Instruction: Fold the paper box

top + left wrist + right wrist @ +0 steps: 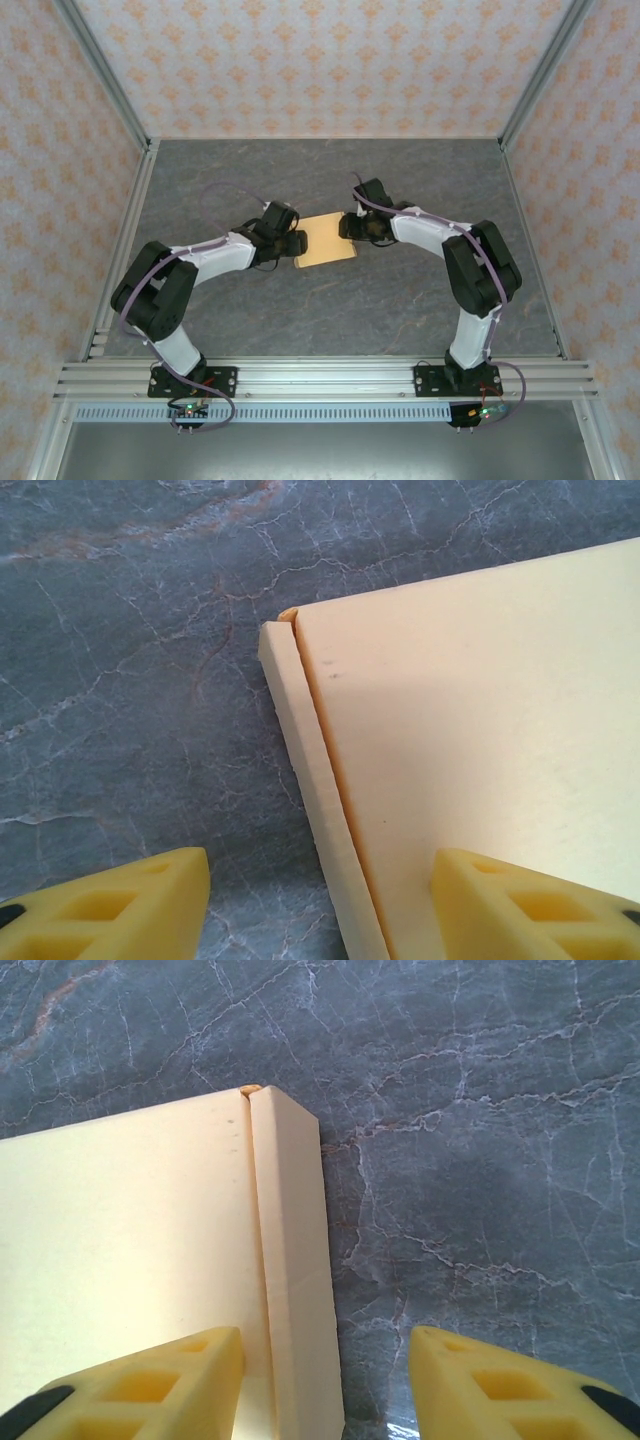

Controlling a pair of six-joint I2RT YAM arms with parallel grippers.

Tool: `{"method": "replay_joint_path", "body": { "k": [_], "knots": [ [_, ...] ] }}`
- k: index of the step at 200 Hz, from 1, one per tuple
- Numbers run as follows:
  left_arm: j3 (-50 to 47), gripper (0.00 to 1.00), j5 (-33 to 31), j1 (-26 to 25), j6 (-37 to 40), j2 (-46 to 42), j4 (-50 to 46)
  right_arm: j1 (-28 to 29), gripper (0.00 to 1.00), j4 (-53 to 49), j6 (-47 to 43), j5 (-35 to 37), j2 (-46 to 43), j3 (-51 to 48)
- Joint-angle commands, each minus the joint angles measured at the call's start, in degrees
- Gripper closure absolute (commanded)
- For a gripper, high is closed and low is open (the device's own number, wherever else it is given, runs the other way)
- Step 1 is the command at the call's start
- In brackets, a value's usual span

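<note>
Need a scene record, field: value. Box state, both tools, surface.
object: paper box, flat rectangular shape, lying on the table
box ends: a narrow strip runs beside the main panel at each end
left tool: open, fingers straddling the box end nearer it
right tool: open, fingers straddling the opposite end
grip: neither tool closed on the box
surface: grey marbled

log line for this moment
paper box: flat on table | left hand: open, straddling left flap | right hand: open, straddling right flap
</note>
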Motion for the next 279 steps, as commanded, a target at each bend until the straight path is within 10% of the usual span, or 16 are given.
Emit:
{"method": "replay_joint_path", "body": {
  "k": [1,54,115,191,279],
  "knots": [
    [0.4,0.38,-1.4,0.4,0.9,-1.6,-0.1,0.3,0.53,-1.4,-2.4,2.6,1.1,1.4],
    [1.7,0.29,-2.9,1.5,6.4,-10.2,-0.7,1.2,0.49,-5.2,-4.1,5.2,-13.1,-1.0],
    [17.4,0.26,11.6,7.0,17.0,4.4,-10.4,8.7,0.47,1.8,6.9,-0.6,-25.7,-19.5],
    [34.4,0.27,29.6,10.0,22.0,20.9,-23.6,9.5,0.46,13.6,12.8,-10.9,-18.1,-23.2],
    [14.1,0.27,37.8,9.9,13.1,8.7,-10.4,-3.2,0.48,13.1,8.7,-20.9,-15.3,-20.5]
  ]
}}
